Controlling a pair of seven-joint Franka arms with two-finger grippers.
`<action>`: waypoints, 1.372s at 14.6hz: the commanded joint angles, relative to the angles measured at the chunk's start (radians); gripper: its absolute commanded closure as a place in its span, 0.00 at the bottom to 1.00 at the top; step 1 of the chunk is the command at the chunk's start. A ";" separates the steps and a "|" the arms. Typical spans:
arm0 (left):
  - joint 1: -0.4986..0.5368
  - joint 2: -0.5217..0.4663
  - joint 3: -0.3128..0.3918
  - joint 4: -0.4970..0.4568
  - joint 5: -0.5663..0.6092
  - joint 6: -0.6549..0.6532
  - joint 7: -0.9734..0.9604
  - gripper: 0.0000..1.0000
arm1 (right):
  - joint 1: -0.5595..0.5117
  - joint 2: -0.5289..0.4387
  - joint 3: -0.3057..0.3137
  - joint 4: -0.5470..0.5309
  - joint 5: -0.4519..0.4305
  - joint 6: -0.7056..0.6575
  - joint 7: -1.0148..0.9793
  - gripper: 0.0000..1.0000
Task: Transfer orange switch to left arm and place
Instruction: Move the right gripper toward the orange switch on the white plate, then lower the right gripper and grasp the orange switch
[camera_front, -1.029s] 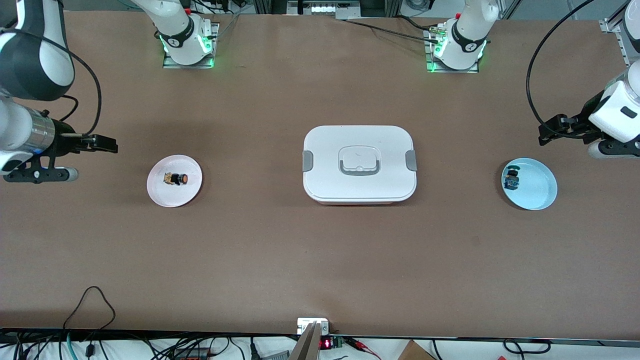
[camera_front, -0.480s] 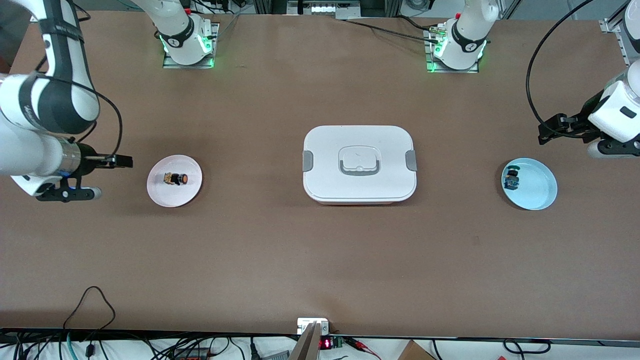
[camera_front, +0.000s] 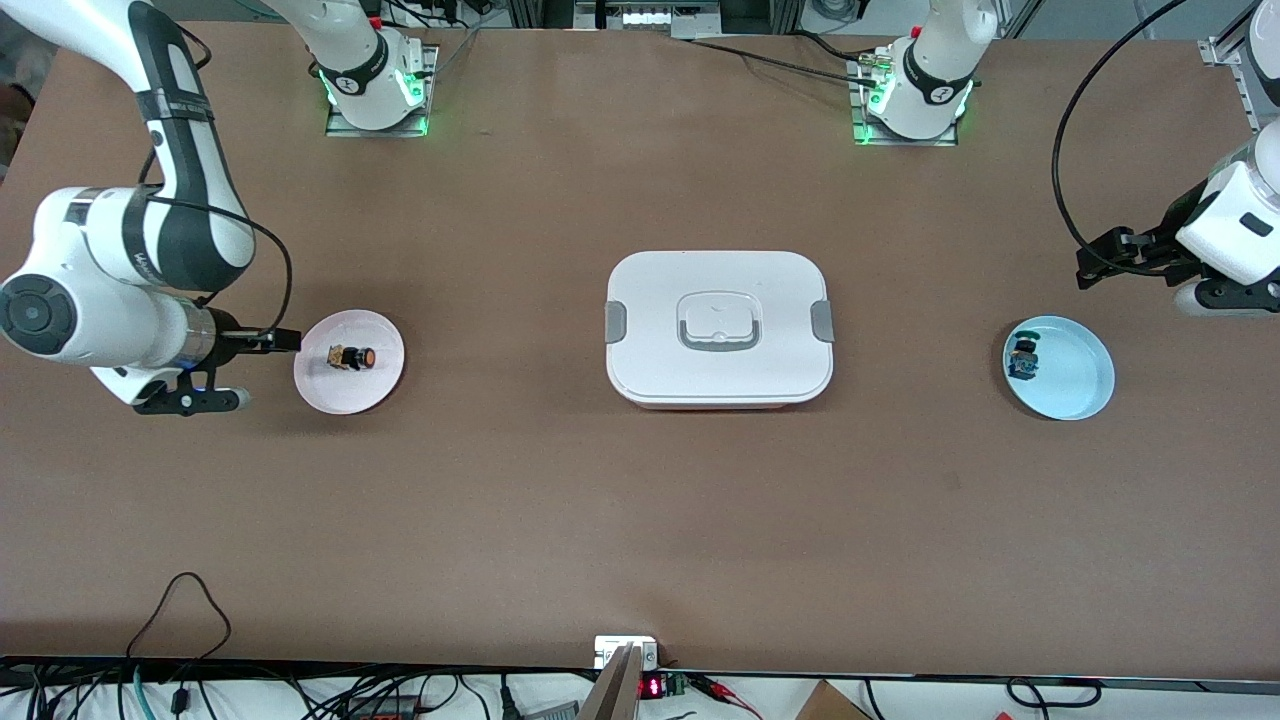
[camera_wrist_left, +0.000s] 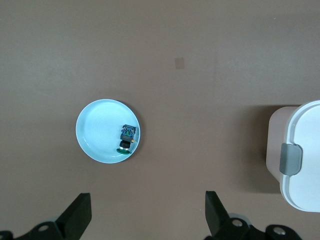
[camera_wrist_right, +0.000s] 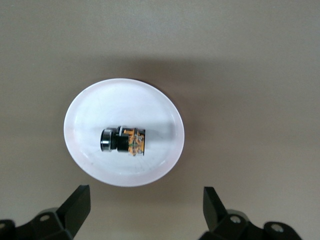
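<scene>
The orange switch (camera_front: 353, 357) lies on its side on a pale pink plate (camera_front: 349, 395) toward the right arm's end of the table. In the right wrist view the switch (camera_wrist_right: 123, 141) lies in the middle of the plate (camera_wrist_right: 80, 115). My right gripper (camera_front: 287, 341) is open and empty, over the table just beside the plate's rim; it also shows in the right wrist view (camera_wrist_right: 145, 200). The white box (camera_front: 718, 328) stands shut at the table's middle. My left gripper (camera_front: 1092, 266) waits open and empty above the table beside a blue plate; it also shows in the left wrist view (camera_wrist_left: 147, 202).
The blue plate (camera_front: 1078, 372) toward the left arm's end holds a small blue-and-green component (camera_front: 1023, 360). Both show in the left wrist view, the plate (camera_wrist_left: 92, 130) and the component (camera_wrist_left: 126, 138), with the box's corner (camera_wrist_left: 302, 150). Cables run along the table's front edge.
My right arm has swung in and brought its open gripper up to the pink plate's rim. The left arm, the switch and the box have not moved.
</scene>
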 joint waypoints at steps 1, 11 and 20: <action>0.003 0.013 -0.002 0.033 -0.020 -0.025 -0.010 0.00 | 0.031 -0.031 0.000 -0.114 0.003 0.112 0.022 0.00; 0.007 0.015 -0.002 0.033 -0.020 -0.025 -0.010 0.00 | 0.071 0.026 0.001 -0.260 0.006 0.365 0.022 0.00; 0.004 0.015 -0.002 0.033 -0.018 -0.029 -0.010 0.00 | 0.077 0.086 0.001 -0.260 0.066 0.411 0.022 0.00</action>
